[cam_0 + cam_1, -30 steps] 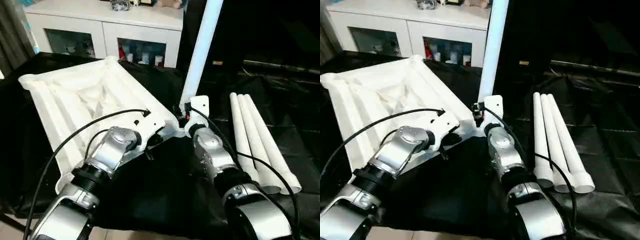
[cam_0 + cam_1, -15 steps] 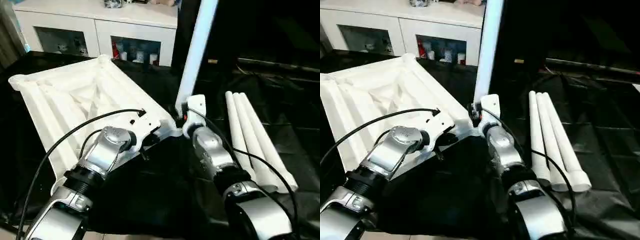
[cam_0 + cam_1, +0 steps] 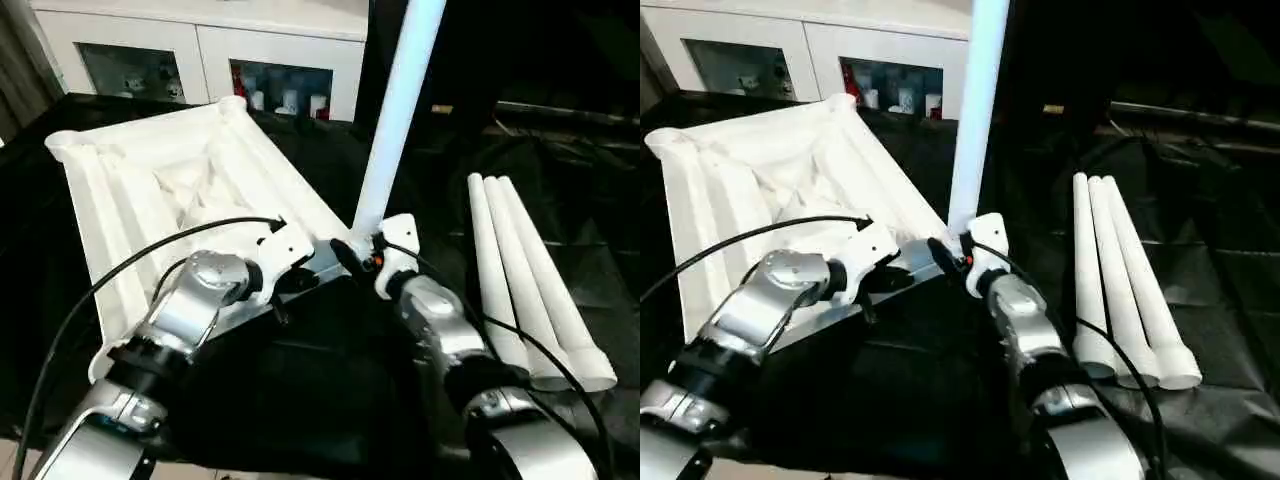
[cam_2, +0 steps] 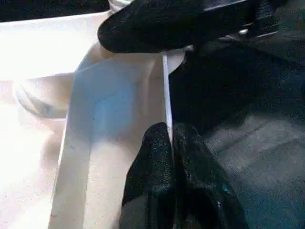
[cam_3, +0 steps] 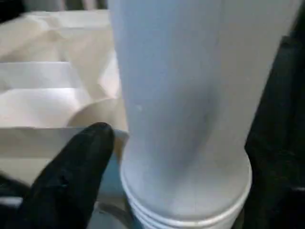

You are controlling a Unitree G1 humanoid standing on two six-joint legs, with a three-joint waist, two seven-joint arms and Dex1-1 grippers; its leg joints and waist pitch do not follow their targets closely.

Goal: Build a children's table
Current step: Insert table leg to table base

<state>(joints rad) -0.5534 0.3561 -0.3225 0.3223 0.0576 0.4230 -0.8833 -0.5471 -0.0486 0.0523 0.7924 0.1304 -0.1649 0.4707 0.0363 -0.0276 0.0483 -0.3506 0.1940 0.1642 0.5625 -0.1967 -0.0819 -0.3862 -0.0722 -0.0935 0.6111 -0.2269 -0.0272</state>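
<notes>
The children's table top (image 3: 150, 190) lies upside down on a black cloth, ribbed underside up. One white leg (image 3: 395, 110) stands upright in its near right corner socket (image 5: 190, 200). My right gripper (image 3: 368, 250) is open around the base of that leg, and one black finger (image 5: 76, 176) stands just beside the tube. My left gripper (image 4: 171, 131) is shut on the thin rim of the table top (image 4: 114, 109), close to the same corner. Three more legs (image 3: 520, 270) lie side by side to the right.
A white cabinet with glass doors (image 3: 200, 50) stands behind the table top. The black cloth (image 3: 300, 400) covers the work surface up to the near edge. Cables run along both forearms.
My right gripper's fingers have spread apart from the upright leg's base. The left gripper keeps its hold on the rim. The camera has shifted slightly.
</notes>
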